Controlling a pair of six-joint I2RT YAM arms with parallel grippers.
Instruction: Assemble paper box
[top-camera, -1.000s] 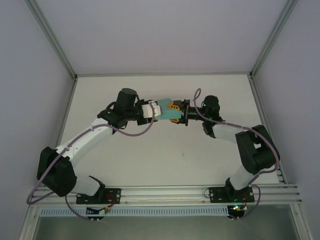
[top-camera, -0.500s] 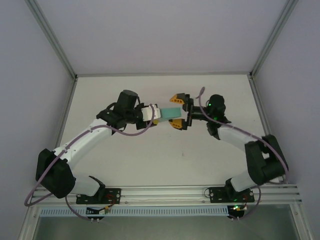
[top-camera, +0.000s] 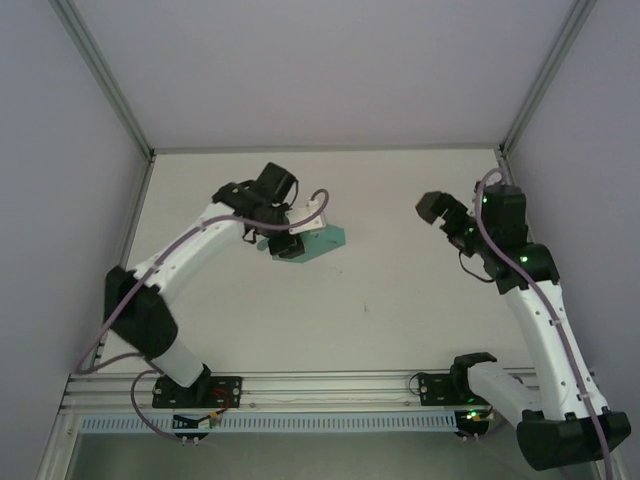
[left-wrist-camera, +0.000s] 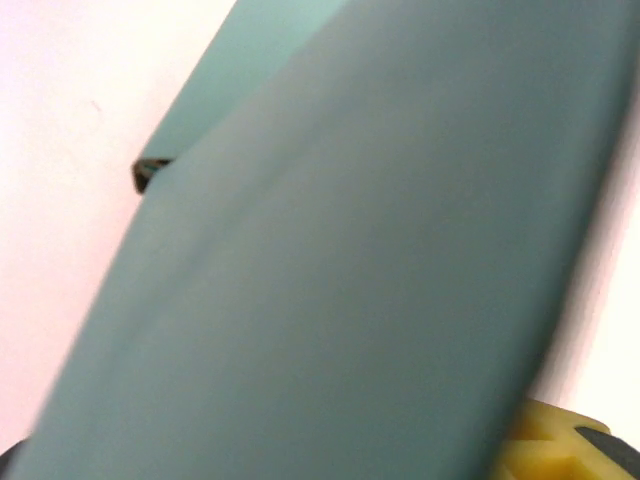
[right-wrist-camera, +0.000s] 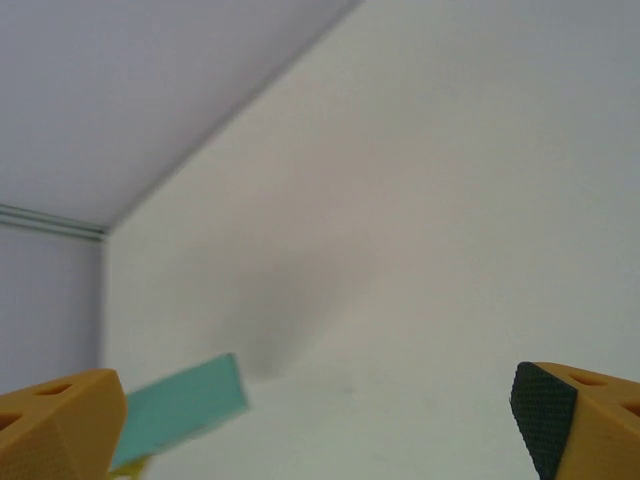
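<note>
Top external view showed the left tool (top-camera: 290, 243) out over the middle of the worktop (top-camera: 380, 300), closed on one end of the box (top-camera: 325, 240). The teal card jutted rightward, over the surface or on it; I could not tell which. That end-grip probably kept the free end reachable for the other arm to fold or tuck. Left wrist view had the box's flat face close to the lens, with a yellow finger (left-wrist-camera: 555, 455) at its lower edge. Farther back, the right tool (top-camera: 440, 212) hung well apart from the box, jaws wide and empty, likely clear for a fresh approach.
</note>
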